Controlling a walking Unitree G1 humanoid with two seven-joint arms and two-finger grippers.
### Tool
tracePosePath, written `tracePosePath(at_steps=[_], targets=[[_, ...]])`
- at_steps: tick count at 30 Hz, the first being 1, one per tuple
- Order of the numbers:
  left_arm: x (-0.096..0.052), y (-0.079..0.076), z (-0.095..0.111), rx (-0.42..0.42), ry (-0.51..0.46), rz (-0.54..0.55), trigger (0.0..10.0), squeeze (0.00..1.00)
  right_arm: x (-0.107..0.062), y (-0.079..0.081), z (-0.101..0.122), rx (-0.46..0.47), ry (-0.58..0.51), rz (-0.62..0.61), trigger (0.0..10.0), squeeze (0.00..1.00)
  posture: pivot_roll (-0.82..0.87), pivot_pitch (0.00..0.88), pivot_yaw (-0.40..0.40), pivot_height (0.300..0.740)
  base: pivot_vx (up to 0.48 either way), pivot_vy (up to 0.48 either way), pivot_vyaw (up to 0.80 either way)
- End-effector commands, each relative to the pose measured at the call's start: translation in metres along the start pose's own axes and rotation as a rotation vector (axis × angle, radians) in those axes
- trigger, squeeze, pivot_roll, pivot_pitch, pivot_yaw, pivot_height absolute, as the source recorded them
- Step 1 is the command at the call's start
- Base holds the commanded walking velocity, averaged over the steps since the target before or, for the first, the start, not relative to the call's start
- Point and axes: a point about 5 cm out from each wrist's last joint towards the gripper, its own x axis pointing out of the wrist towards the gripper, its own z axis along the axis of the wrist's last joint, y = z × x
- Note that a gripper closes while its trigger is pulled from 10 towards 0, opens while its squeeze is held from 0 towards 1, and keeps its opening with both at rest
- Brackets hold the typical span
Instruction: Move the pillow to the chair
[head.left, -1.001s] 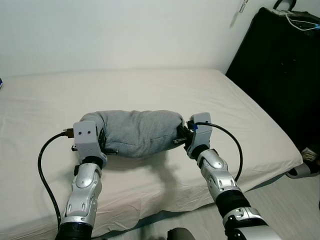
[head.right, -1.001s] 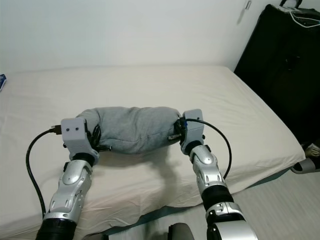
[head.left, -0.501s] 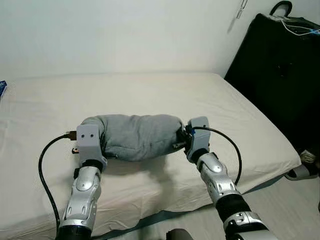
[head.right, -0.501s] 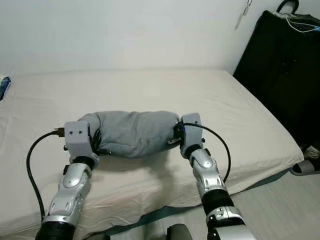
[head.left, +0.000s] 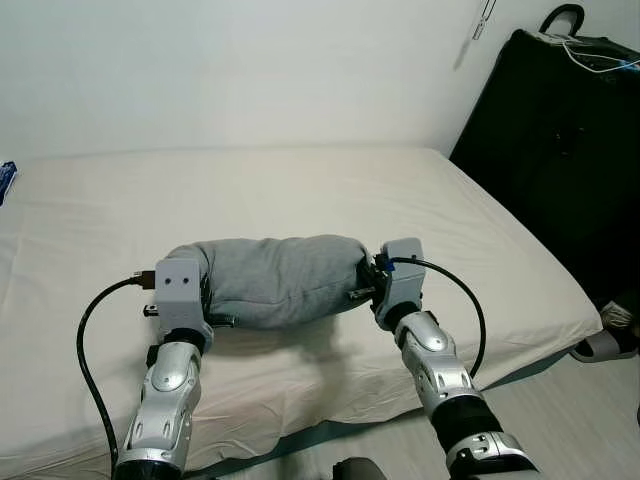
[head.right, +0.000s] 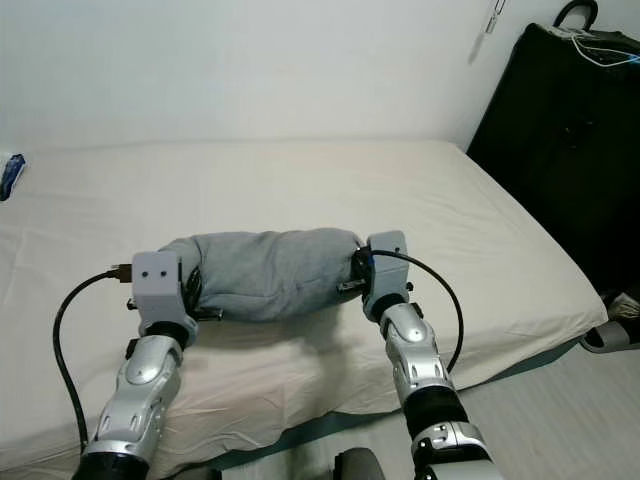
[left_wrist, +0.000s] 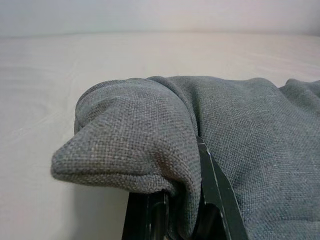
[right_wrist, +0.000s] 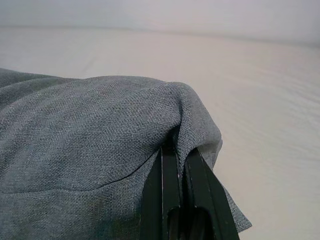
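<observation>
One grey pillow (head.left: 275, 281) lies between two grippers: the left gripper (head.left: 207, 300) clamps one end and the right gripper (head.left: 363, 281) clamps the other. One bed (head.left: 300, 190) with a cream sheet lies under and beyond both grippers. One black suitcase (head.left: 560, 140) stands well off past the right gripper. One slipper (head.left: 608, 340) lies on the floor below it.

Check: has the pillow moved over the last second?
Yes. The pillow has shifted slightly toward the near edge of the bed, away from the far wall.
</observation>
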Motion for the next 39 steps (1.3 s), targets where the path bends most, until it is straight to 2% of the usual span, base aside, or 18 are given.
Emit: tracePosePath(at_steps=[1,6,14,27,39], targets=[[-0.0007,-0.0144,0.0061,0.023,-0.025,-0.062,10.0,0.0,0.0021,0.0071,0.0071,0.001,-0.028,0.04,10.0,0.0,0.04,0.012,-0.148,0.63,0.0,0.0,0.0],[-0.0013,-0.0131,0.0054,0.027,-0.024,-0.065,10.0,0.0,0.0009,0.0077,0.0082,0.004,-0.031,0.056,10.0,0.0,0.04,0.014,-0.148,0.63,0.0,0.0,0.0],[-0.0013,-0.0128,0.0054,0.029,-0.023,-0.066,10.0,0.0,0.0008,0.0069,0.009,-0.005,-0.026,0.057,10.0,0.0,0.03,0.015,-0.148,0.655,0.0,0.0,0.0],[-0.0032,-0.0126,0.0041,0.026,-0.018,-0.062,10.0,0.0,-0.0013,0.0016,0.007,-0.021,-0.02,0.011,10.0,0.0,0.04,0.002,-0.149,0.655,0.0,0.0,0.0],[-0.0026,-0.0118,0.0042,0.026,-0.024,-0.061,10.0,0.0,-0.0023,-0.0002,0.0108,0.003,-0.037,0.036,10.0,0.0,0.04,0.0,-0.153,0.665,0.0,0.0,0.0]])
